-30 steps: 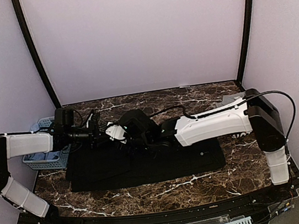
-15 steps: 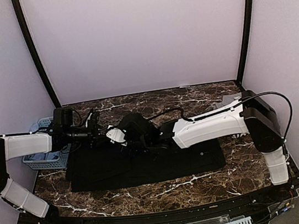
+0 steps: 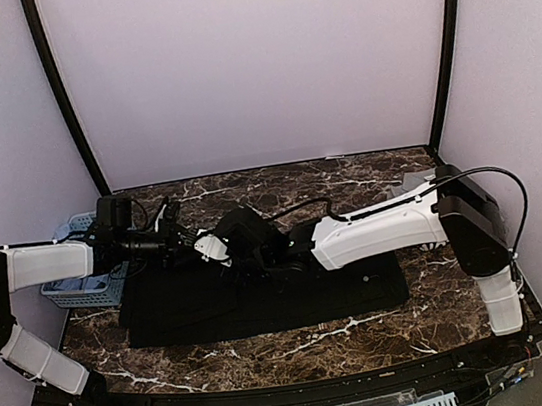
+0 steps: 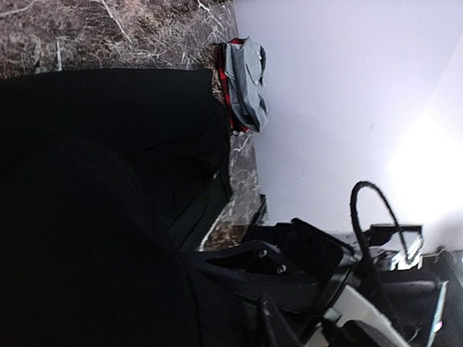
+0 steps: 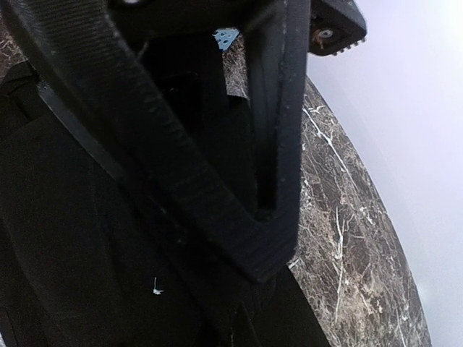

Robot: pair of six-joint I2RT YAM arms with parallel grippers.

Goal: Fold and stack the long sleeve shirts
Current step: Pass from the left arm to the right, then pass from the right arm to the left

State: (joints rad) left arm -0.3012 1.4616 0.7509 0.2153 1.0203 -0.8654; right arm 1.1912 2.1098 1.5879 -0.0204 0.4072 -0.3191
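- The black shirt [image 3: 264,300] lies spread flat on the marble table [image 3: 301,345]. Its left edge starts just beside the blue basket [image 3: 76,286] and the cloth runs away from it to the right.
- The left gripper [image 3: 191,244] hangs right next to the basket, over the shirt's far edge. Everything there is black on black, so I can't tell how far its jaws are apart or whether they have any cloth.
- The right gripper [image 5: 268,267] is one step further from the basket. Its jaws are closed tip to tip, right at the hem of the shirt where cloth meets marble. I can't make out whether any fabric is caught between them.
- The two grippers are near each other, so it's tight at that corner by the basket.
- The right arm [image 3: 376,229] stretches low across the shirt's far edge toward the basket.
- The grey shirt [image 4: 244,83] with a bit of red showing sits bunched at the far corner opposite the basket, just past the black shirt's edge and up against the wall.
- For open room, there's bare marble behind the basket's row up to the back wall. There's also a strip along the shirt's near edge and some past the end furthest from the basket.
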